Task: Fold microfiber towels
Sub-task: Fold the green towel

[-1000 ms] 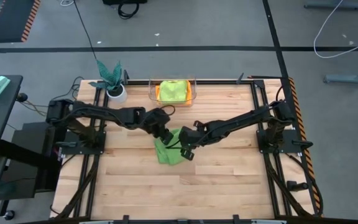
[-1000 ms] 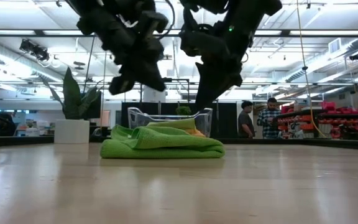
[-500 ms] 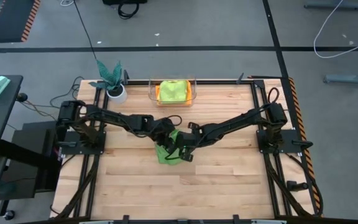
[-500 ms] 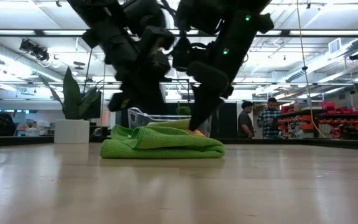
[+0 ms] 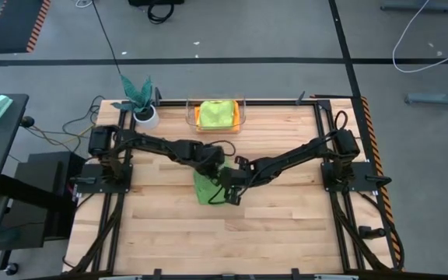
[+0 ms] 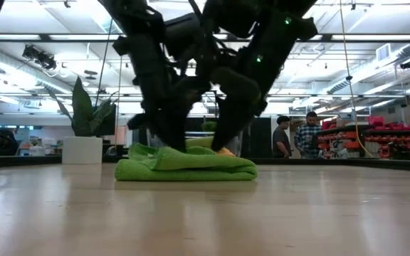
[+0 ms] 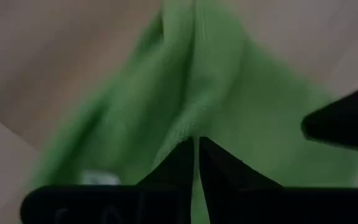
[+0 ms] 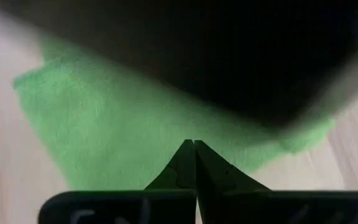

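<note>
Mid-green towel [image 5: 206,189] half hidden by closed left gripper [image 5: 218,168] and closed right gripper [image 5: 231,187]; any grasp can't be told.

Your green towel [image 6: 185,165] was soft plush cloth, matt, finely napped. Table [image 5: 286,233] — pale wood planks with a faint sheen. Bin [image 5: 217,114] looked like clear glossy plastic; arms' casings — dark and matt.

We see a mid-green towel [image 5: 206,189] at frame centre under two dark arms, a lime green towel [image 5: 215,113] over orange in the clear bin [image 5: 190,115] above, a teal-leaved plant [image 5: 138,92] in its white pot upper left, all on the pale wooden table [image 5: 286,225].
</note>
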You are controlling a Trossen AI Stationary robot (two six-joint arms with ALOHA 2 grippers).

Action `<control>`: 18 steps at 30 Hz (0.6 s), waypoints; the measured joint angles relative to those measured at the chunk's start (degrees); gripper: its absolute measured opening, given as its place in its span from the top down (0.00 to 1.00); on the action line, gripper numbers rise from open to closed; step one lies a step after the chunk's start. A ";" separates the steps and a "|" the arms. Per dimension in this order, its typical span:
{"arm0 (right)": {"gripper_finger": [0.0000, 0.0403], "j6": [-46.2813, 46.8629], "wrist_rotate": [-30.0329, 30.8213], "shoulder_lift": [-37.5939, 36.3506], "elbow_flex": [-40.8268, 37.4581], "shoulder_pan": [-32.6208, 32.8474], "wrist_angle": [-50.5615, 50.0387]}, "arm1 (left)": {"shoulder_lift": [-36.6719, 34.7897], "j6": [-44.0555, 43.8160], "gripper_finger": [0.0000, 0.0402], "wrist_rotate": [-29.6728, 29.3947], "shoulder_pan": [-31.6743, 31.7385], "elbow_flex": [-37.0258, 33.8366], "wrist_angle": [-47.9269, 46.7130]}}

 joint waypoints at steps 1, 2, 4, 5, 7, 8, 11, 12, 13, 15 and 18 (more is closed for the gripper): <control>1.00 -0.02 0.04 0.03 -0.05 0.23 1.24 | 0.60 0.35 0.92 0.21 0.01 -0.04 -0.42; 1.00 -0.02 0.20 0.00 0.02 0.39 2.83 | 1.21 0.63 0.92 0.40 -0.07 -0.23 -0.63; 1.00 0.00 0.29 0.00 0.01 0.93 3.62 | 1.93 0.74 0.92 0.46 -0.02 -0.16 -0.20; 1.00 0.05 0.10 0.00 0.06 1.24 4.23 | 2.12 0.75 0.92 0.50 0.11 -0.14 0.05; 1.00 -0.17 0.24 -0.09 0.17 1.70 4.46 | 2.17 0.76 0.93 0.20 0.20 -0.22 -0.42; 1.00 -0.46 0.23 -0.08 0.17 1.85 4.27 | 2.17 0.75 0.93 -0.12 0.22 -0.22 -0.17; 1.00 -2.85 0.31 -0.08 0.14 2.16 4.09 | 2.17 0.80 0.93 -0.68 0.86 -0.22 -0.26; 1.00 -3.00 0.38 -0.08 0.14 2.20 4.05 | 2.17 0.90 0.92 -0.59 1.10 -0.22 -0.26; 1.00 -3.05 0.28 -0.08 0.10 2.19 3.96 | 2.17 0.88 0.92 -0.59 1.25 -0.22 -0.26; 1.00 -3.10 0.26 -0.06 -0.56 2.19 4.03 | 2.17 0.91 0.91 -0.67 1.49 -0.22 -0.34; 1.00 -3.09 0.20 1.40 -1.10 1.76 3.39 | 2.17 0.91 0.91 -0.80 1.59 -0.22 -0.34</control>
